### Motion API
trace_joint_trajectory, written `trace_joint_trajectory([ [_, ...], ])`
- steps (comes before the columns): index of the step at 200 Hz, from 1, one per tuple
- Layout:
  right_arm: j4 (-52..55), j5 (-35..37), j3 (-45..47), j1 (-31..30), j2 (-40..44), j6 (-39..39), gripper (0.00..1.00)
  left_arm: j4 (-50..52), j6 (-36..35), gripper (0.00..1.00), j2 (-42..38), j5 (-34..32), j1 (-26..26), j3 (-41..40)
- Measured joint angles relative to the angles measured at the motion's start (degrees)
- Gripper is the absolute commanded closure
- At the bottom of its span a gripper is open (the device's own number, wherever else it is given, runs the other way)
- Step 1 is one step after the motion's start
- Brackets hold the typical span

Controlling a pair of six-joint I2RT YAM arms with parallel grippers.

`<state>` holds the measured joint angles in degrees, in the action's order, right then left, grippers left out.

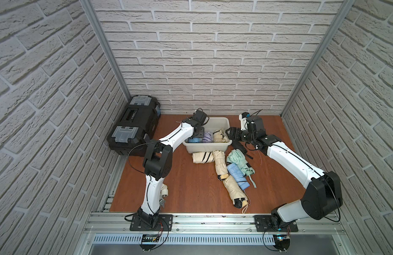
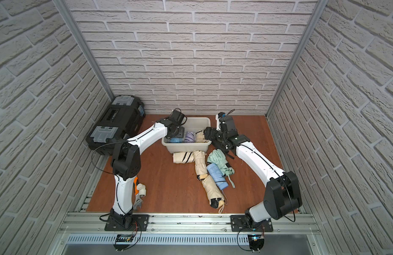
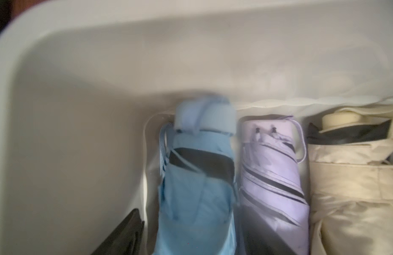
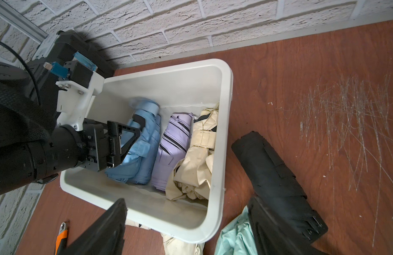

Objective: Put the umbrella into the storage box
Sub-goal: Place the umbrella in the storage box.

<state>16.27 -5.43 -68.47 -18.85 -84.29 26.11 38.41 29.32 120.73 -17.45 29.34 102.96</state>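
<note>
Black left gripper [image 4: 130, 141] spread astride light-blue folded umbrella [image 4: 147, 154] in off-white plastic storage box [image 4: 226, 132]; I see right gripper [image 1: 230, 132] spread, empty.

Downward-angled left pincer [image 4: 135, 134], jaws parted; right pincer [image 4: 188, 205] higher alongside, jaws wide apart.

A black toolbox [image 1: 133, 125] with grey latches sits at the middle left in both top views [image 2: 116, 125], pushed into the corner where the white brick-pattern walls [image 1: 213, 55] meet. It rests on the reddish-brown wooden desk [image 1: 191, 183]. In a top view, two white pipe fittings [image 2: 140, 190] lie at the lower left of the desk, just beside an adjustable wrench [image 2: 138, 202] with an orange handle. A silver metal rail [image 1: 213, 223] runs along the bottom edge. In the right wrist view, pale scratches [image 4: 345, 132] mark the wood at the right.
</note>
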Motion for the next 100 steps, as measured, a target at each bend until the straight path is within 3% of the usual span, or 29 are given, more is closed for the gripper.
trace_joint_trajectory([
  [63,5.4,0.4,2.3,-0.6,7.6,-2.6,0.11,-5.2,-1.5,0.16,-0.6,-1.9,0.8,-4.7],
  [100,12.6,1.3,4.9,-5.0,11.9,-5.8,0.11,-6.1,-2.1,0.12,-6.6,-2.0,2.4,-8.7],
])
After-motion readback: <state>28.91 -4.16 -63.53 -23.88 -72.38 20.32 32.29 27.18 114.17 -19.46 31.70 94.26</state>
